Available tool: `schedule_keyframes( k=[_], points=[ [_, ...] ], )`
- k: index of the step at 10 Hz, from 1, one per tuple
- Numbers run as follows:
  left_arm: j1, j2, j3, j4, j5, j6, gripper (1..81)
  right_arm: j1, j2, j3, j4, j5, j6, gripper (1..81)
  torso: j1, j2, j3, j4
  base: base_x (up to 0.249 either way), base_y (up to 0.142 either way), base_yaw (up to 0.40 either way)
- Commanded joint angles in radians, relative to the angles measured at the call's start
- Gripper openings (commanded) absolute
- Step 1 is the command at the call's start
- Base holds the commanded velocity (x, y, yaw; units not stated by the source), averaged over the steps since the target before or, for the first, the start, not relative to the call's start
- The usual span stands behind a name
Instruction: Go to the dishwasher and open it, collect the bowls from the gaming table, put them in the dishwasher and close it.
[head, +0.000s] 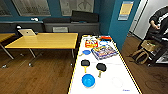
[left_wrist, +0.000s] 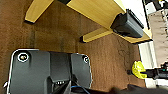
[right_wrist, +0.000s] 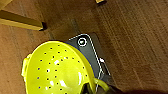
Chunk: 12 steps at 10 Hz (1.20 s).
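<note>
Yellow-green bowl (right_wrist: 60, 70) in right claw (right_wrist: 87, 88), above floor (right_wrist: 130, 42)

Print on the colourful boxes (head: 104, 52) on the white desk (head: 125, 75) and on the wall poster (head: 125, 10) is too blurred to read.

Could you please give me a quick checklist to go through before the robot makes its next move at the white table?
1. Yellow-green bowl at the right end effector: seems held, hanging above the wood floor; exact grip cannot tell.
2. Blue bowl waiting upright on the gaming table, near the close end: ok.
3. Space around the blue bowl: two black paddles lie just beyond it, not touching: ok.
4. Left end effector free: cannot tell.
5. Person standing off to the right, away from the table: ok.
6. Dishwasher open: cannot tell.
</note>
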Motion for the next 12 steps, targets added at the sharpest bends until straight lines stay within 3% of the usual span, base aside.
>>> schedule_keyframes(
  k=[1,4,7,10,12],
  points=[
    [-0.127,-0.072,0.111,-0.007,0.058,-0.004,81.1,0.02,-0.016,0.01,-0.026,-0.033,-0.001,1.0,0.0,0.0,0.0,0.0,0.0,0.0,0.0],
    [-0.275,-0.08,0.166,-0.075,0.172,-0.004,81.1,0.025,0.074,-0.001,-0.031,-0.033,-0.003,1.0,0.0,0.0,0.0,0.0,0.0,0.0,0.0],
    [-0.406,-0.02,0.165,-0.134,0.292,-0.005,81.1,0.014,0.176,-0.067,-0.056,-0.042,-0.003,1.0,0.0,0.0,0.0,0.0,0.0,0.0,0.0],
    [-0.533,0.041,0.14,-0.197,0.378,-0.005,81.1,0.01,0.223,-0.088,-0.06,-0.046,-0.003,1.0,0.0,0.0,0.0,0.0,0.0,0.0,0.0],
    [-0.602,0.07,0.131,-0.217,0.438,-0.008,81.1,0.003,0.229,-0.098,-0.065,-0.046,-0.003,1.0,0.0,0.0,0.0,0.0,0.0,0.0,0.0]
  ],
)
